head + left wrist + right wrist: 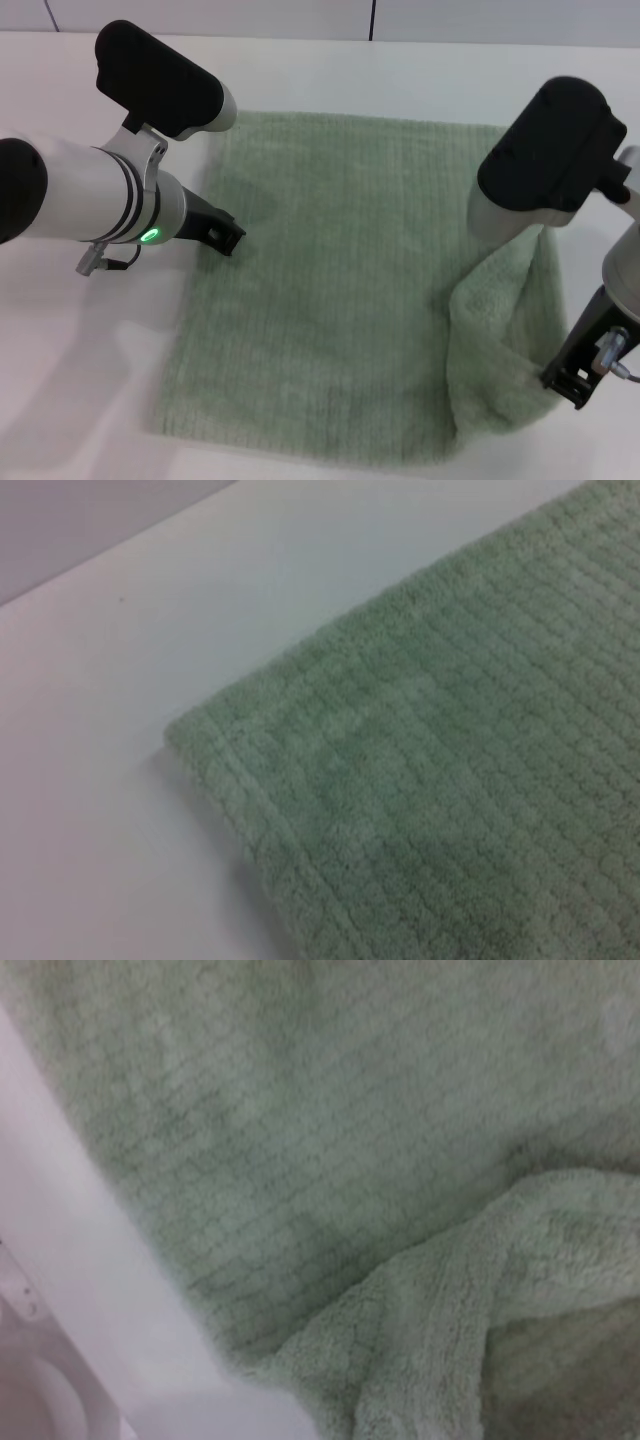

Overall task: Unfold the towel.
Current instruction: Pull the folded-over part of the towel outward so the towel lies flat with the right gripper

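Observation:
The pale sage-green towel (330, 290) lies mostly flat on the white table (70, 380). Its right edge is pulled up into a raised fold (500, 330) that hangs from under my right gripper (550, 150), whose black fingers are visible at the fold's edge. The right wrist view shows this fold (480, 1300) curling over the flat towel (300, 1140). My left gripper (216, 217) hovers above the towel's left edge. The left wrist view shows the far left corner (260, 750) lying flat.
White table surface surrounds the towel on all sides (150, 630). A pale wall or back panel runs along the far edge of the table (300, 15). A strip of table (90, 1290) shows beside the towel in the right wrist view.

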